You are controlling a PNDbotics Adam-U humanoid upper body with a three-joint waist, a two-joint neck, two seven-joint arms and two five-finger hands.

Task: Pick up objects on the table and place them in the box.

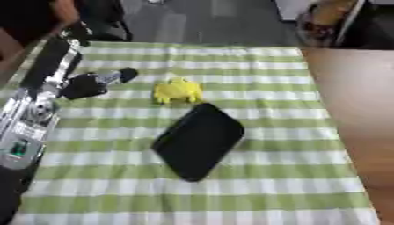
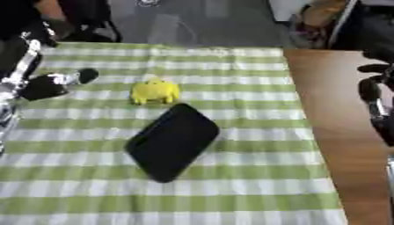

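Left hand hovers left of the yellow toy, can't tell its fingers, right hand off to the right, black tray nearer.

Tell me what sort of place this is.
Probably an indoor lab or office work area: a table under a green-and-white checked cloth holds a yellow toy and flat black case, with grey floor beyond.

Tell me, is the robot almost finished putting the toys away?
Not yet. Nothing looks put away: the yellow toy sits on the striped cloth, just beyond the black tray, which holds nothing. The left hand hangs left of the toy, not touching it; whether its fingers are open is unclear. The right hand shows only at the right edge, over the bare table. Grabbing the toy and dropping it in are still to do.
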